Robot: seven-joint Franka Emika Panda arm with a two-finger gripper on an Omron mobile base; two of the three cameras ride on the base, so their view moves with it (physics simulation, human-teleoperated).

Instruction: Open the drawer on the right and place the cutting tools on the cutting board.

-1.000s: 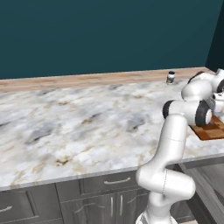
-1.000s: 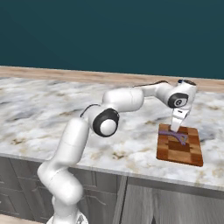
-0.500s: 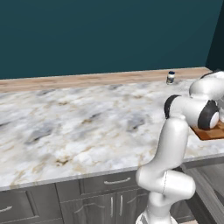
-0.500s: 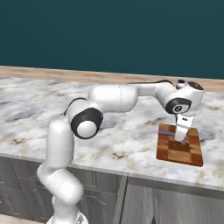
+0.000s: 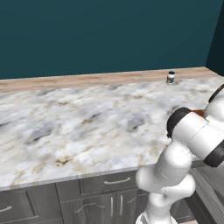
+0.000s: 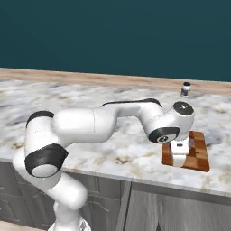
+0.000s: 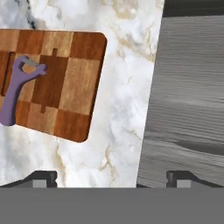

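White two-finger gripper (image 7: 111, 177) hangs over the front edge of the speckled white-and-grey marble counter (image 5: 78, 127), jaws spread wide with nothing between them; in the hand view the two dark tips (image 7: 43, 178) sit far apart at the bottom, one over marble, the other over grey. Flat rectangular checkered wooden cutting board of light and dark reddish-brown squares (image 7: 74, 83) lies on the marble near that edge, apart from the gripper. One slim purple cutting tool with a forked head and a small grey blade, looks like a peeler (image 7: 15, 89), lies flat on the board, its handle end just reaching the board's rim. A dark slot-like mark on the board beside the peeler, cannot tell what it is. In the right base view the white arm (image 6: 103, 124) reaches across the counter and the wrist points down in front of the board (image 6: 198, 151), hiding part of it; a bit of purple shows on the board beside the wrist. The wide dark grey drawer (image 7: 192, 100) shows in the hand view as a grained grey surface past the counter edge; cannot tell how far it is open. Small dark-capped jar (image 6: 185, 89) stands upright at the back of the counter by the wooden backsplash strip (image 5: 100, 78), well apart from the board. Dark grey lower cabinet fronts with metal handles (image 5: 116, 180) run below the counter.
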